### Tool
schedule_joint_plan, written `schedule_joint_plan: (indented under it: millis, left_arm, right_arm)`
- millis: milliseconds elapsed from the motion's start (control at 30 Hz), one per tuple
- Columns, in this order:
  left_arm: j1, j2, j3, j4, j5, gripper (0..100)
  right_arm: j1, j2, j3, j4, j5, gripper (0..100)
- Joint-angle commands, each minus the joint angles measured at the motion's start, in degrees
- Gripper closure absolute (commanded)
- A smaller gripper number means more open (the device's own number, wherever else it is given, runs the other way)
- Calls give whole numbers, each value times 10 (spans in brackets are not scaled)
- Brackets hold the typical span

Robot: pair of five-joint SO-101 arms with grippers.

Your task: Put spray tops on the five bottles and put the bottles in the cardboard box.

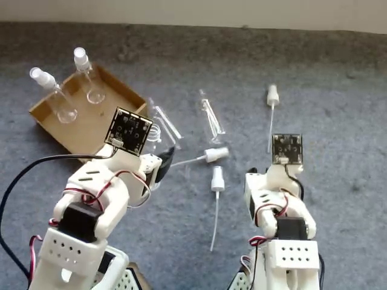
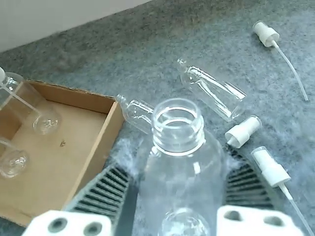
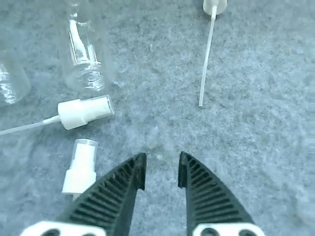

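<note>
1. The grey felt-like tabletop point(image 1: 344, 121) is bare on the right arm's outer side, past the farthest white spray top with dip tube point(image 1: 273, 96).
2. Ahead of the right pincer point(image 3: 161, 162), fingers parted, a bare strip runs between that dip tube and the second white spray top point(image 3: 84, 112) and third white spray top point(image 3: 79, 167).
3. A clear uncapped bottle point(image 2: 135, 112) lies flat just beside the wall of the shallow brown cardboard box point(image 2: 106, 142). Another uncapped bottle point(image 2: 214, 93) lies flat near the spray tops.
4. Inside the box, a clear capped bottle point(image 1: 55, 96) and a second capped bottle point(image 1: 89, 78) fill the far end. The nearer floor is bare.
5. The left pincer point(image 2: 174, 167) clamps a clear open-necked bottle point(image 2: 177, 123), near the box wall.
</note>
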Motion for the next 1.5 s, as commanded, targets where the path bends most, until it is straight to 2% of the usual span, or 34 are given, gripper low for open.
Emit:
schedule_joint_plan:
  millis: [0, 133, 400, 533, 700, 867, 1100, 1167, 1300, 1467]
  left_arm:
    - [6, -12, 41, -88, 2, 927]
    - [7, -12, 90, -136, 3, 927]
    - [8, -21, 149, -201, 3, 927]
    - [8, -88, 189, -202, 3, 927]
    - [5, -234, 262, -201, 3, 927]
    - [3, -358, 331, -202, 3, 927]
    - [3, -345, 335, -207, 3, 927]
    - [0, -345, 339, -229, 3, 927]
    - [-48, -345, 353, -265, 3, 927]
    - [-78, -345, 394, -331, 3, 927]
  right_arm:
    - [-28, 82, -114, 41, 8, 894]
    - [-58, 227, -174, 65, 8, 894]
    - [-60, 435, -266, 68, 4, 892]
    - [-67, 466, -290, 69, 4, 890]
    - [-124, 481, -314, 69, 2, 889]
    - [-166, 483, -334, 69, -74, 889]
    - [-210, 492, -340, 69, -91, 889]
    - [-213, 519, -341, 69, -98, 889]
    - [-210, 596, -374, 73, -139, 889]
    - [-213, 665, -439, 134, -143, 889]
